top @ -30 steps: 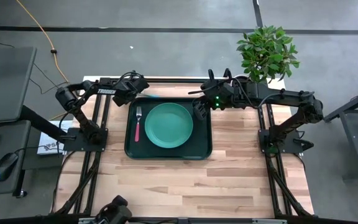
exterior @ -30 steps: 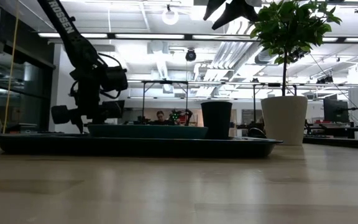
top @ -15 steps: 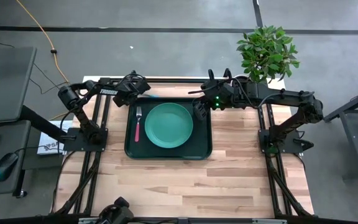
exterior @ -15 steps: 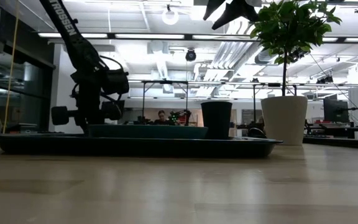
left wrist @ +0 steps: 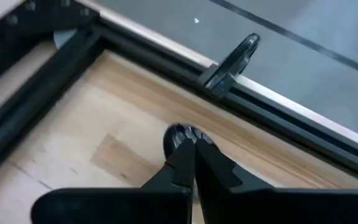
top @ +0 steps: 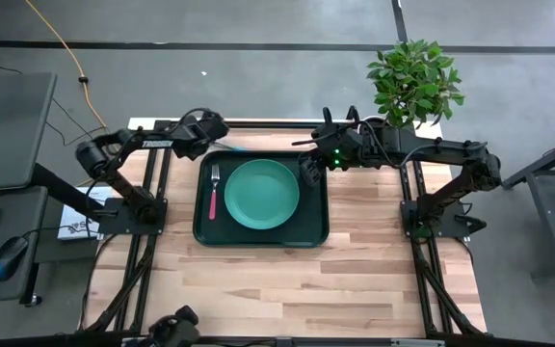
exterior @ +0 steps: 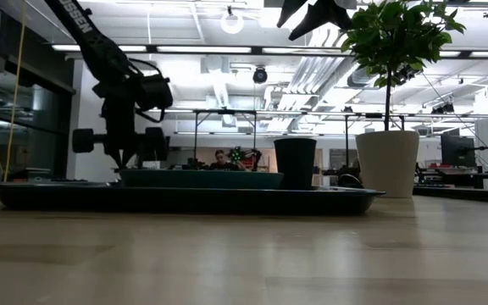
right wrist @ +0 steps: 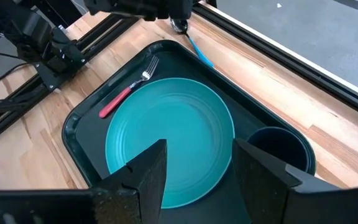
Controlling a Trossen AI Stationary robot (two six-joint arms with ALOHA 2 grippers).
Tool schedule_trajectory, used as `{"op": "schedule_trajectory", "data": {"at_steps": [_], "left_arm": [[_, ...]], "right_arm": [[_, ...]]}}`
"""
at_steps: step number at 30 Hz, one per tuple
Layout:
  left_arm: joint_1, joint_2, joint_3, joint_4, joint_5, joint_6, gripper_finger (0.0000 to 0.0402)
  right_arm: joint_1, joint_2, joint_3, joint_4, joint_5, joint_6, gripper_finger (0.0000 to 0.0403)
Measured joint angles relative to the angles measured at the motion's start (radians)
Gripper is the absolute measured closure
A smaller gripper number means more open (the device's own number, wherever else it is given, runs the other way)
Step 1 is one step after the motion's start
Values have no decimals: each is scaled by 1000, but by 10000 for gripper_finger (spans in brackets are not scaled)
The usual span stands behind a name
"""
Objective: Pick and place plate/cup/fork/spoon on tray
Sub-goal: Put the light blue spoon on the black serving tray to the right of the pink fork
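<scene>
The dark green tray (top: 200, 226) lies mid-table and holds the green plate (top: 261, 193), the red-handled fork (top: 213, 198) to the plate's left and the dark cup (top: 311, 173) at its far right corner. My left gripper (top: 218, 138) is above the table's far edge behind the tray's far left corner, shut and empty above the spoon (right wrist: 194, 45). My right gripper (right wrist: 197, 180) hovers open and empty above the tray's right part, near the cup (right wrist: 278, 149). My left gripper holds nothing between its two shut fingers (left wrist: 185, 158); the spoon lies on the table below them, its silver bowl (left wrist: 179, 132) showing past the fingertips. The teal handle (right wrist: 201, 51) slants away toward the tray's far rim.
A white plant pot (top: 408, 120) with a leafy plant stands at the table's far right corner. Black frame rails (left wrist: 272, 112) run along the table's far edge. Bare wood (top: 287, 280) lies in front of the tray. A person (exterior: 219, 158) sits far off in the room.
My left gripper has risen a little and has just shut. My right arm has kept still.
</scene>
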Motion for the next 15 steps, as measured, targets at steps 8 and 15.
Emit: {"op": "schedule_trajectory", "data": {"at_steps": [8, 15], "left_arm": [[47, -2, 0, -11, 124, 147, 390], [31, -5, 0, -52, 166, 120, 333]], "right_arm": [[0, 0, 0, 19, 1, -2, 230], [0, 0, 0, 29, 28, -11, 230]]}}
